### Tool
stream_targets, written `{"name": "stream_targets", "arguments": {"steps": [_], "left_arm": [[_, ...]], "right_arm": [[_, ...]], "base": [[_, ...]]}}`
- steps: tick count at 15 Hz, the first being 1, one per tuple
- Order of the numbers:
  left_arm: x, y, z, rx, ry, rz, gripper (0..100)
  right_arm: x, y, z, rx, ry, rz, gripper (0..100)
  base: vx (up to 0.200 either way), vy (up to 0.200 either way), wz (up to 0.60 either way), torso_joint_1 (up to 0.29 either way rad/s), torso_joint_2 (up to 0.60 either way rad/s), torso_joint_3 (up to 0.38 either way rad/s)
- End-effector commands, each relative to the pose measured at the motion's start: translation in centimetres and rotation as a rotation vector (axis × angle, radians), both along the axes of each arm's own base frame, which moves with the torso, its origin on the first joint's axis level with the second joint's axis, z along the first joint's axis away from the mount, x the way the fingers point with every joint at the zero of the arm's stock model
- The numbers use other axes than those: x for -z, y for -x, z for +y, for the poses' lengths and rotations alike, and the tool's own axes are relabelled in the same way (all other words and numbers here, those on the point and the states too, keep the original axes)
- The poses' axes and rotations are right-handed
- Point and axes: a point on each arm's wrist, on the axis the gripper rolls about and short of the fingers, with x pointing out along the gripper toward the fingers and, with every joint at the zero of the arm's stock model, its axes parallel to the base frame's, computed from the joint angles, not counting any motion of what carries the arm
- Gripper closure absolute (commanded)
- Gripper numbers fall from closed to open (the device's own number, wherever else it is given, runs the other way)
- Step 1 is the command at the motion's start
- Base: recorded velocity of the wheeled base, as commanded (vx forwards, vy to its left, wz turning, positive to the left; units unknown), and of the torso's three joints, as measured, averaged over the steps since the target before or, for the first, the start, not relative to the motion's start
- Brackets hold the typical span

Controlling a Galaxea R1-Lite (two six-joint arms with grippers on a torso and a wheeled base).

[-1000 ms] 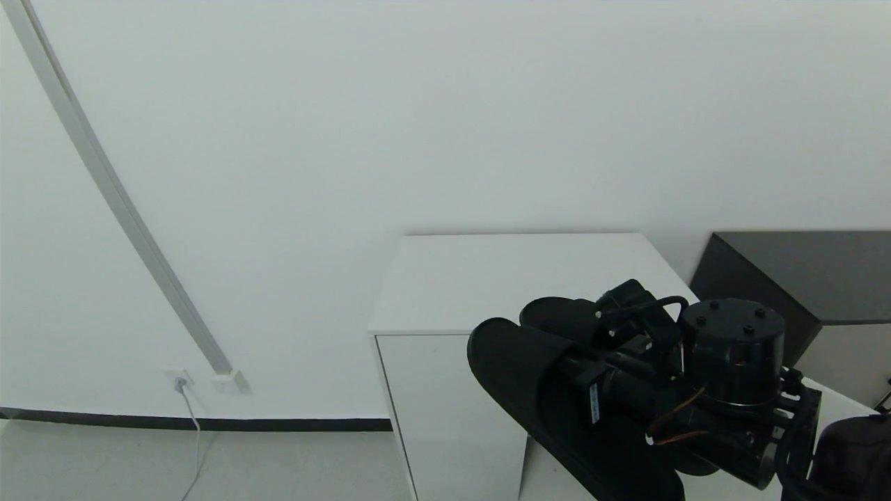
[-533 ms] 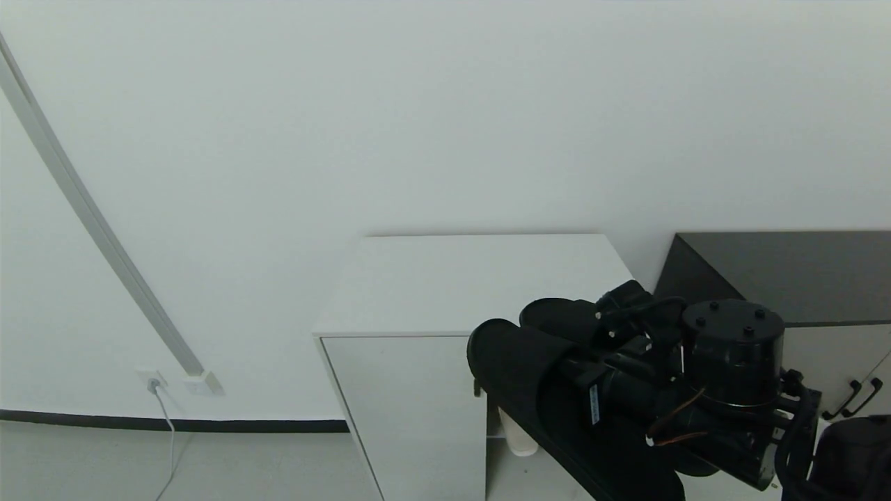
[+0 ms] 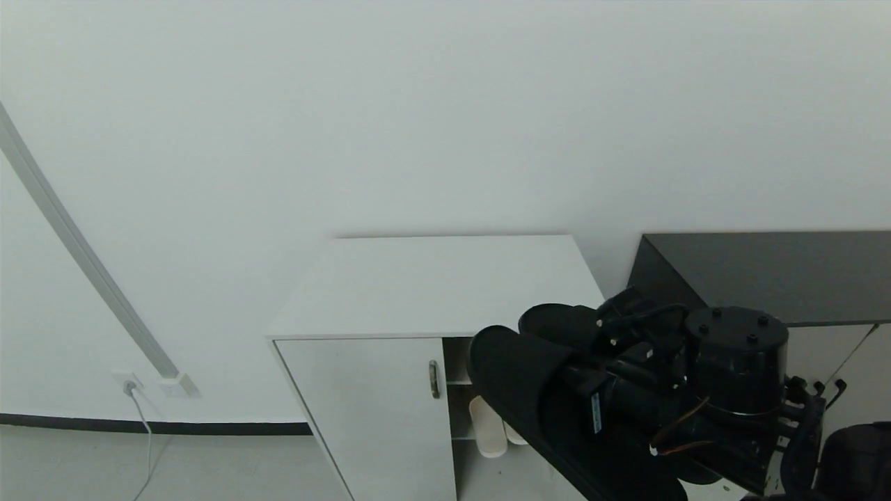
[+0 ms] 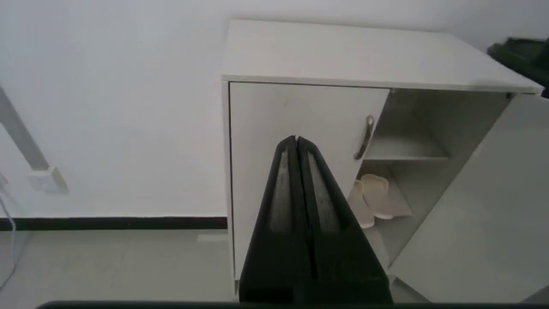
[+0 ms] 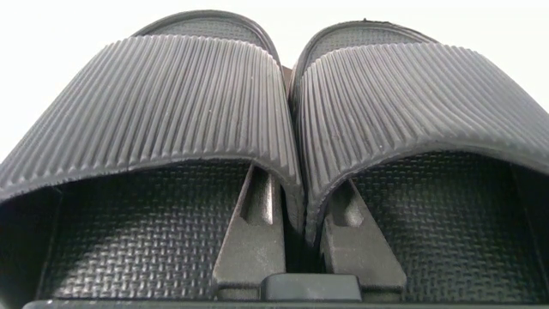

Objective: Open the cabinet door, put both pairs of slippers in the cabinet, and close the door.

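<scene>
Before cabinet (image 3: 431, 285), right fingers (image 5: 249, 245) keep black slippers (image 3: 518, 369).

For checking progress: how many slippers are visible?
4. Two black slippers are held in the right gripper; two pale slippers lie inside the open cabinet. More may be hidden.

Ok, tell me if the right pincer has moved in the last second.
Yes: against the white cabinet, the right pincer with the black slippers has shifted rightward, toward the open side; the whole view shifted too.
</scene>
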Motion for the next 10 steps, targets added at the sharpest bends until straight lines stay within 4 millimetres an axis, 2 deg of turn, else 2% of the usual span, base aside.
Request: {"name": "stream_targets", "arguments": {"steps": [1,6,8,10], "left_arm": [[0.0,0.0,0.0,-0.001,-0.001,0.000,100],[0.0,0.0,0.0,-0.003,0.001,0.001,100],[0.0,0.0,0.0,-0.003,0.001,0.000,100],[0.0,0.0,0.0,-0.003,0.001,-0.002,100]], "right_arm": [[-0.2,0.2,-0.2,0.000,-0.003,-0.004,100],[-0.3,2.2,-0.7,-0.035,0.000,-0.001,100],[0.2,2.3,-0.6,-0.041,0.015,0.015,100],[0.6,2.3,-0.5,-0.044,0.025,0.024,100]], "base": [[0.000,0.000,0.00,0.000,0.00,0.000],[0.000,0.000,0.00,0.000,0.00,0.000],[0.000,0.000,0.00,0.000,0.00,0.000],[0.000,0.000,0.00,-0.119,0.24,0.132]]}}
